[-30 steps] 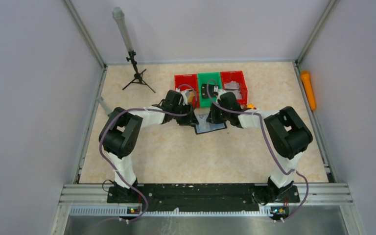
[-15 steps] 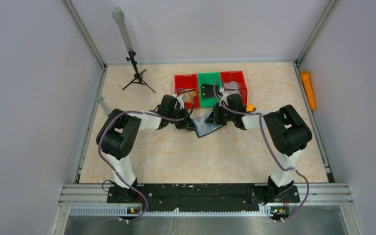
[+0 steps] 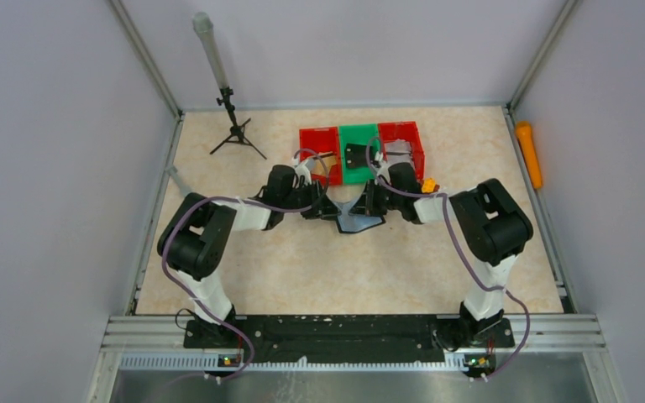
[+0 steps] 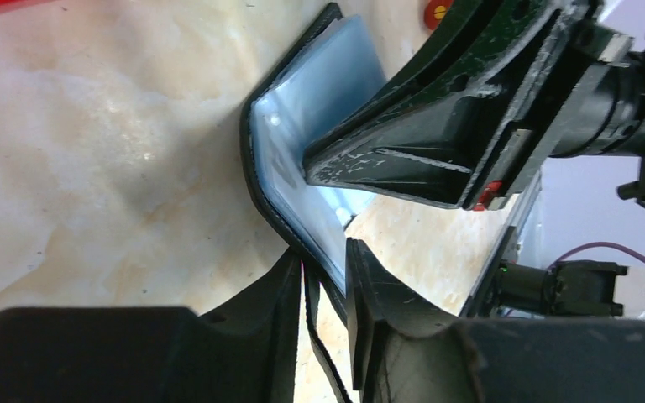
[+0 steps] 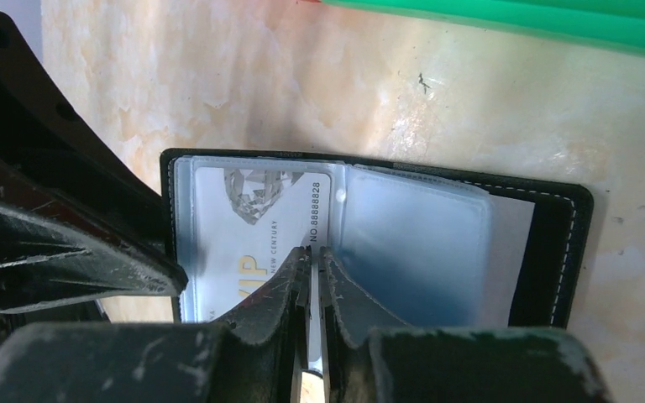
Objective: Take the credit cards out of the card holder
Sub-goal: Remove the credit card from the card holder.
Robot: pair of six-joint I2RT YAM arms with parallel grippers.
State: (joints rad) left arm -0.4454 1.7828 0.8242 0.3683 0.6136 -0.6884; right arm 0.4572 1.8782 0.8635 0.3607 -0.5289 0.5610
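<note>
The left end effector (image 4: 325, 260) straddles the holder's (image 5: 550, 260) edge, how firmly is unclear, while the right end effector (image 5: 312, 250) nips a sleeve (image 5: 312, 336), probably to expose the card (image 5: 252, 218).

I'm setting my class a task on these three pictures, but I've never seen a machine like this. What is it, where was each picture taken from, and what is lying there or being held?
These are two robot arms, the left arm and right arm, bolted at the near edge of a table. One picture looks down from above and behind them. The other two come from small cameras on each wrist. Between the arms is an open black card holder with clear sleeves. One sleeve shows a white card printed VIP. The right tool pinches a clear sleeve. The left tool straddles the holder's black edge; how firmly is unclear. Behind stands a green bin between two red bins.
</note>
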